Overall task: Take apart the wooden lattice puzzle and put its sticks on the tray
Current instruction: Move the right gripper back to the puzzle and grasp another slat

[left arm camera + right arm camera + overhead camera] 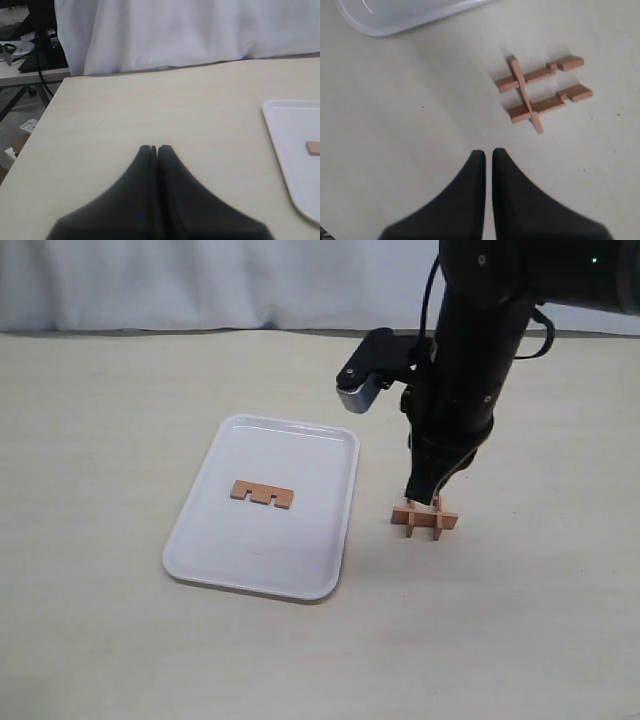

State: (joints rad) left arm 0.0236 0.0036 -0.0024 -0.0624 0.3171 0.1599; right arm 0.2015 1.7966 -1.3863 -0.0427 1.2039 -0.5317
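Just beside the right pincer [488, 152], clenched on nothing, the wooden lattice puzzle [525, 95] lies on the table [420, 125].

The light is bright, even and diffuse, with no hard glare. In the exterior view, which is fairly sharp, the tray [230, 540] casts a thin soft shadow along its near edge. A faint shadow also lies on the table [120, 390] beside the wooden lattice puzzle [425, 519]. In the wrist views the dark left gripper [157, 148] and right gripper [488, 152] are blurred, out of focus close to the lens, while the table beyond looks clearer. The tray's rim shows a mild sheen.
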